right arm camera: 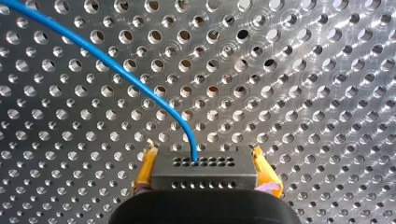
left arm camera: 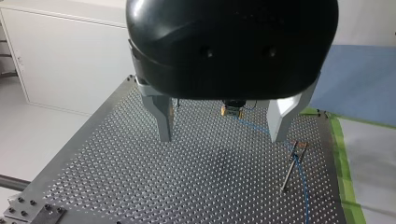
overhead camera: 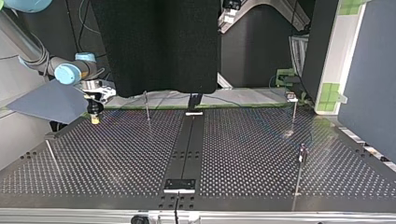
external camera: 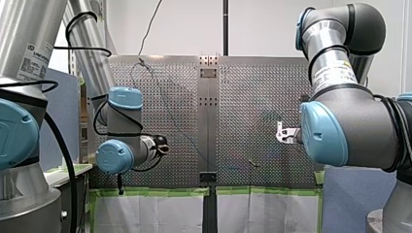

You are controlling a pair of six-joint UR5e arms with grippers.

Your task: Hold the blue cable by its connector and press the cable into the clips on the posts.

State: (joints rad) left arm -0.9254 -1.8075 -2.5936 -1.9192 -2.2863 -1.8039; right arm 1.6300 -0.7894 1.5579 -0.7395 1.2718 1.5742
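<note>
Connector (right arm camera: 204, 170) sits clamped between my right jaws just above the counter (right arm camera: 327, 93), blue cable (right arm camera: 116, 67) arching away from it. My left jaws hang spread and empty. Grasping looks done; next, carry the cable to a post (left arm camera: 289, 171) and press it into the clip (left arm camera: 301, 145).

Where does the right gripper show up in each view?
Front: in plain view, left of centre.
Top: right gripper at far left, over the perforated table.
Left wrist: ahead, between the left gripper's open fingers.
Right wrist: its own, shut on the connector.
Shared landmark: the perforated table.
</note>
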